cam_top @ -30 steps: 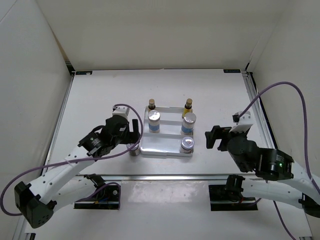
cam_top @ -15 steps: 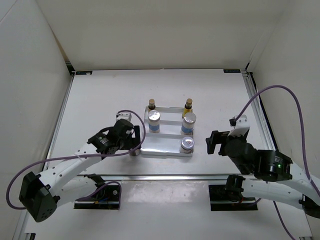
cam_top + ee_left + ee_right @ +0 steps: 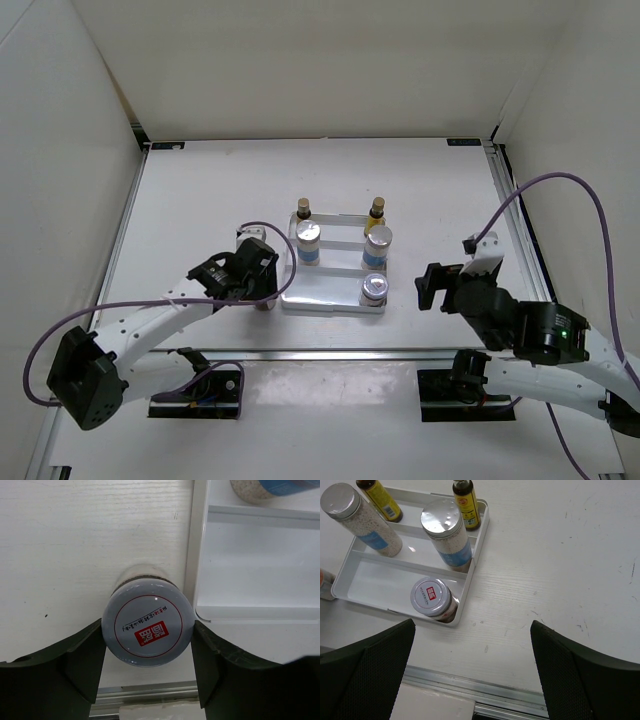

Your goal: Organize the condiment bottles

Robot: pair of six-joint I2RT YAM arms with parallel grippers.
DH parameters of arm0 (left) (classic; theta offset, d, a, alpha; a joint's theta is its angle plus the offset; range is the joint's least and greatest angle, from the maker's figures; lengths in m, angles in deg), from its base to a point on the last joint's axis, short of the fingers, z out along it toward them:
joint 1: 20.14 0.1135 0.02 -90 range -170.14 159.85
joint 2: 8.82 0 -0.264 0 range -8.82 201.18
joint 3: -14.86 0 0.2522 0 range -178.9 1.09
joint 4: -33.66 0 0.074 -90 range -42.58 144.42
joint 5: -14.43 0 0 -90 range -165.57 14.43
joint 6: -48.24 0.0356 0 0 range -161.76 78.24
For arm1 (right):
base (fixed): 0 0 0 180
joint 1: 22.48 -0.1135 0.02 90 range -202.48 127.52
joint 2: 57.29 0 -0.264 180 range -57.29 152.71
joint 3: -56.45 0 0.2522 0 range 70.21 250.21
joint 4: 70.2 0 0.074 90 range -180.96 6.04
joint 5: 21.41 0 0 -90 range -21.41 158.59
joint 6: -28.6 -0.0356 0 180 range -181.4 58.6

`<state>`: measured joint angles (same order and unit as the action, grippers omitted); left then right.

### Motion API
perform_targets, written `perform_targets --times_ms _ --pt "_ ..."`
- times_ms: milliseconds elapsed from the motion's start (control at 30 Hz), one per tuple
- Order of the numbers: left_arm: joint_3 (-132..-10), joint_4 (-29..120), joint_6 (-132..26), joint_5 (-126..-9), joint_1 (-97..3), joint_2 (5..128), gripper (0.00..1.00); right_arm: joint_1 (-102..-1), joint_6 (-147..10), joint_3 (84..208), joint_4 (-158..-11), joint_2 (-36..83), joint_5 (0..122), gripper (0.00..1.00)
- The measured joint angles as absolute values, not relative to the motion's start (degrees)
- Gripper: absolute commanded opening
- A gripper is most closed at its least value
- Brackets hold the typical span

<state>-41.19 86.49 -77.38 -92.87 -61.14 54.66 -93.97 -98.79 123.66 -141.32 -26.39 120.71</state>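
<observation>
moved in beside the tray [image 3: 240,570], left gripper [image 3: 147,625] clasps the short bottle [image 3: 147,635]; right gripper [image 3: 472,625] gapes free.

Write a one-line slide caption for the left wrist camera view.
Left gripper clasps a short silver-lidded bottle standing on the table, just outside the white tray.

Top external camera's high behind the near edge, looking down from afar over the whole white table [image 3: 200,200], white stepped rectangular plastic tray [image 3: 320,290] mid-frame. Left wrist camera points straight down, very close over the short bottle with a red-marked silver lid [image 3: 147,630]; right wrist camera sits farther back on the right, tilted down-left, and all three share that tray.
</observation>
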Motion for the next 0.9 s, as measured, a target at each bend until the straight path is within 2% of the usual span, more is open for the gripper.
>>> perform_targets --times_ms 33,100,233,300,467,800,867,900 --pt "-41.41 86.93 -77.18 -92.98 -61.14 54.51 0.39 -93.97 -98.79 123.66 -141.39 -26.55 120.69 0.99" --pt "-42.13 88.11 -76.92 -93.09 -61.16 53.55 0.35 -93.97 -98.94 123.66 -141.87 -27.01 120.69 0.99" --pt "-45.95 90.12 -76.59 -94.45 -62.03 49.92 0.17 -93.99 -99.25 123.66 -142.89 -28.08 120.76 0.99" --pt "-48.62 90.38 -76.26 -94.95 -63.00 48.41 0.12 -93.99 -99.42 123.66 -143.48 -28.27 120.78 0.99" --pt "-53.97 88.83 -75.61 -95.54 -66.95 48.19 0.11 -93.97 -100.16 123.66 -144.31 -28.34 120.95 0.99" --pt "-51.96 80.72 -74.05 -92.85 -70.21 58.97 0.12 -93.99 -100.43 123.66 -144.34 -28.34 121.15 0.99" --pt "-51.74 79.61 -73.81 -92.44 -70.49 61.39 0.17 -93.99 -100.45 123.66 -144.36 -28.34 121.15 0.99" --pt "-51.74 79.15 -73.73 -92.37 -70.73 62.59 0.23 -93.99 -100.45 123.66 -144.36 -28.34 121.17 0.99"
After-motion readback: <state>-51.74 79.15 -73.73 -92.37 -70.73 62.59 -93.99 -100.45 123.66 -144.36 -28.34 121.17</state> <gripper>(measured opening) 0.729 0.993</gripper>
